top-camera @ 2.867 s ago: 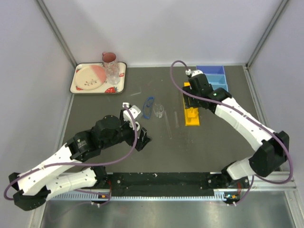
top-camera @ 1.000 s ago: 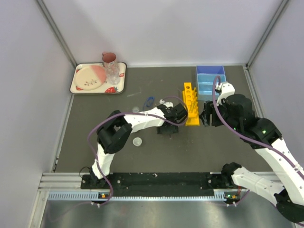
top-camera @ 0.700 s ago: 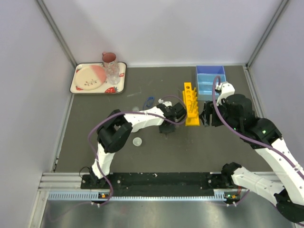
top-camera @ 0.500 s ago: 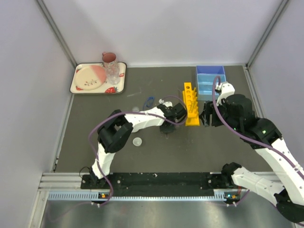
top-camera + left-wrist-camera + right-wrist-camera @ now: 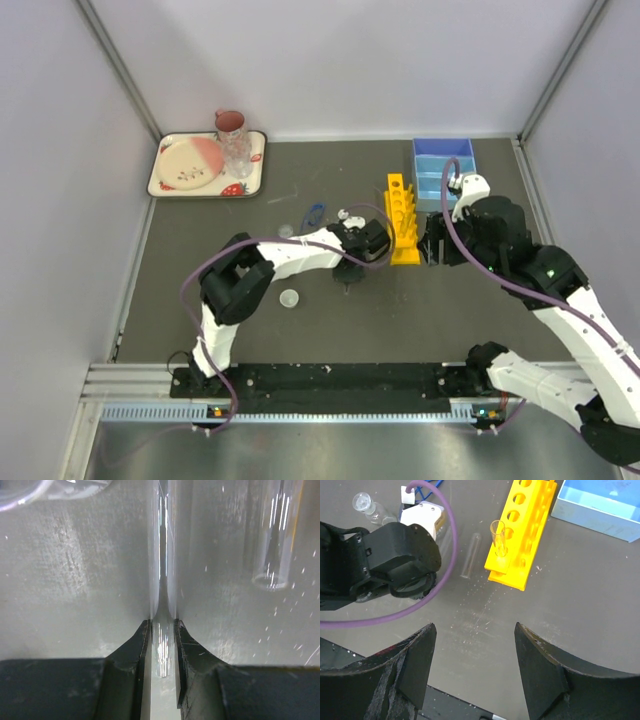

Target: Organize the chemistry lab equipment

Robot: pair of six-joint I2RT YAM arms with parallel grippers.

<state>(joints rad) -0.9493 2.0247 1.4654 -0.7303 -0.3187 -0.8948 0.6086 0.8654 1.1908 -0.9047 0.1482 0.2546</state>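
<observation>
Left fingers [image 5: 141, 642]: clamped on a glass tube [image 5: 162, 580]. You have it pinched from both sides near its rounded end, and it lies flat along the bench [image 5: 75, 590].
Held tube, location: mid-bench, just left of the yellow rack [image 5: 402, 215]. In the top view your left arm covers it.
Second tube [image 5: 272, 535]: loose on the bench beside the held one, roughly parallel and not touching it.
Right fingers [image 5: 417, 662]: spread apart with nothing between them, hanging over bare bench on the right side of the rack.
Rack: lying lengthwise front to back. One upright tube [image 5: 498, 537] stands in its near end.
Blue tray [image 5: 443, 165]: back right of the bench, just behind and to the right of the rack.
Goggles [image 5: 313, 213]: on the bench, left of your left wrist, toward the back.
White dish [image 5: 290, 297]: on the bench on the near side, left of the left fingers and clear of the arm.
Small clear glass piece [image 5: 367, 502]: on the bench beyond your left arm. Too small to tell what it is.
Cream tray [image 5: 255, 160]: back-left corner, carrying a plate [image 5: 190, 163] and a clear tumbler [image 5: 238, 155], with a pink mug [image 5: 231, 123] at its back edge.
</observation>
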